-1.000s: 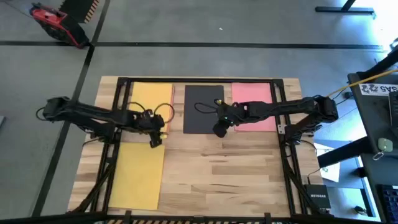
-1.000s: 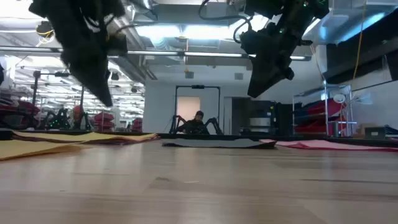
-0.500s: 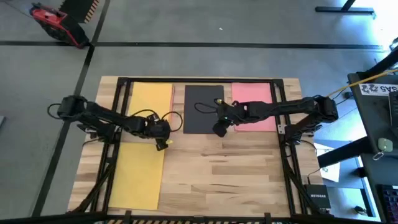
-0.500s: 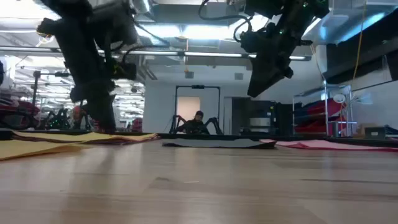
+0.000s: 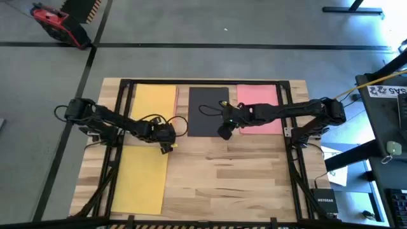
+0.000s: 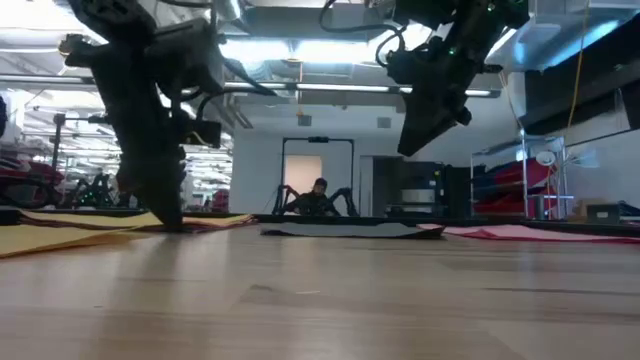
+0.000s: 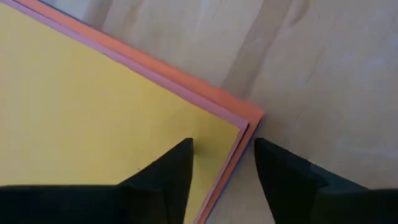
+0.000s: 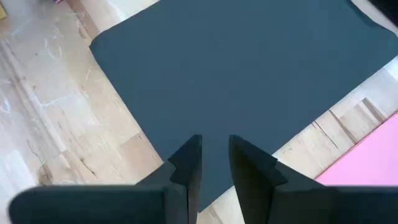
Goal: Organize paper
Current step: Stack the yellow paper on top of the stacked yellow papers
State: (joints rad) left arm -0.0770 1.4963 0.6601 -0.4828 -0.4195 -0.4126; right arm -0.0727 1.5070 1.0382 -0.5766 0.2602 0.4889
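Left end effector [image 7: 222, 163], fingers spread astride the yellow stack's corner [image 7: 239, 124], should pinch only the top sheet; right end effector [image 8: 214, 163] hovers, slightly parted, above the black sheet [image 8: 249, 74].

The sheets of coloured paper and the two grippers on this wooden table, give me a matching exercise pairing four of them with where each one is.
Things:
1. flat black paper sheet
2. flat pink paper sheet
3. left gripper
4. right gripper

Places:
A. at the corner of the stacked yellow sheets
B. far edge of the table, middle
C. over the black sheet's near edge
D. far edge of the table, right end

Pairs: 1-B, 2-D, 3-A, 4-C
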